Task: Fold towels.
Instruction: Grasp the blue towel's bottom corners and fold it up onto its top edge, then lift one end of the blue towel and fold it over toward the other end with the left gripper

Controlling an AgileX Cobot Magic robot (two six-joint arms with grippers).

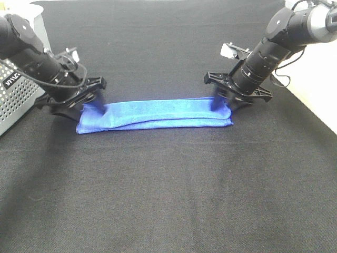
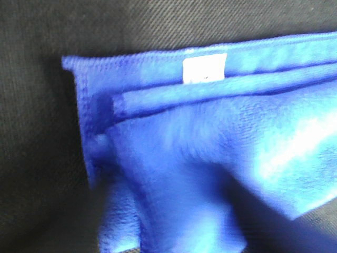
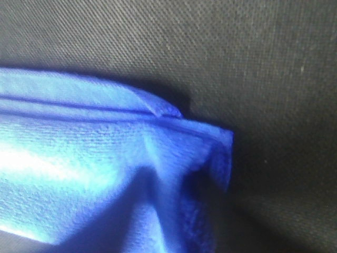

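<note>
One royal-blue microfibre towel (image 1: 158, 115) lay folded into a long narrow strip across the middle of the black tablecloth (image 1: 168, 200). Two grippers met it: the left gripper (image 1: 90, 107) at its left end, the right gripper (image 1: 220, 103) at its right end. Whether either claw was spread or pinching cloth could not be told — both were blurred. One white tag (image 2: 204, 69) sat near the towel's left corner. One perforated grey metal box (image 1: 13, 100) stood beside the left arm — well apart from the towel.

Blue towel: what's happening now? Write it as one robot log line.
towel: folded into long strip on black table | left gripper: at left end | right gripper: at right end
</note>
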